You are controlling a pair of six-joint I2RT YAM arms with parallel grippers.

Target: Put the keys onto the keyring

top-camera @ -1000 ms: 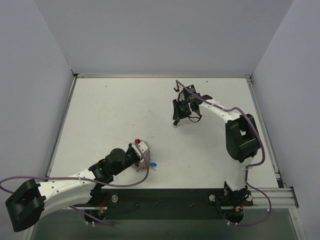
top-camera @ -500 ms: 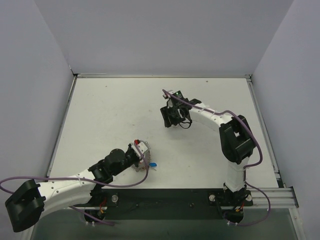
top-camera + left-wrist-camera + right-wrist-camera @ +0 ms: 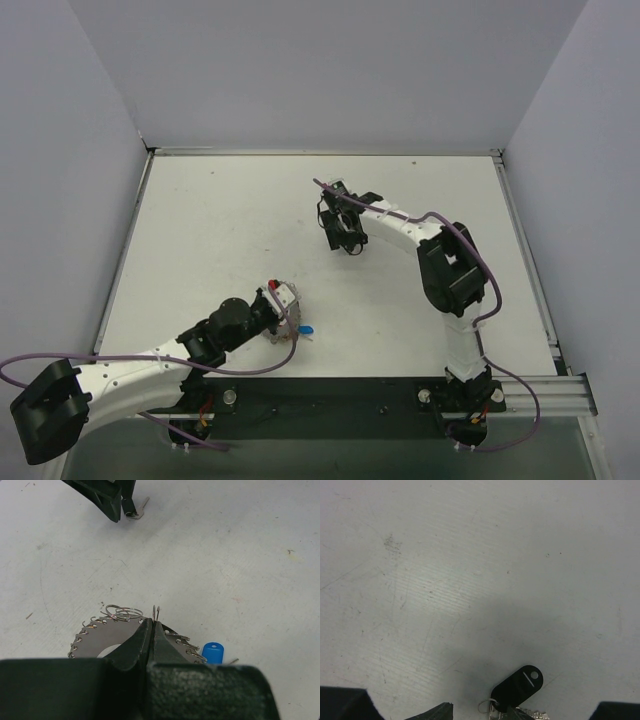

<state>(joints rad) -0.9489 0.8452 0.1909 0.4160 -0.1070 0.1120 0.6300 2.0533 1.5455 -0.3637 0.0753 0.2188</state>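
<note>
Top view: the left gripper [image 3: 280,312] sits close to the table's [image 3: 200,230] front edge, pinched shut on the keyring [image 3: 286,332]. A blue key [image 3: 305,328] lies just to the ring's right. The right gripper [image 3: 347,240] stands mid-table, well apart, farther back and to the right. Only bare tabletop lies between the two, and both are far from the walls.

Left wrist view: the fingers [image 3: 132,647] meet on the keyring's [image 3: 95,642] jagged rim, and most of the ring spreads to their left. The blue key's [image 3: 212,652] head is just beside the rim on the right. The right gripper [image 3: 107,495] shows at the top, with a small silver blade [image 3: 138,513] at its tip.

Right wrist view: the fingers [image 3: 340,702] stand apart at the bottom corners. The black key [image 3: 517,685] lies low between them, its long axis slanting up to the right. Whether anything presses on it I cannot tell. The right arm is clearly the nearer one to this key, and its way to the ring would likely run forward and left.
</note>
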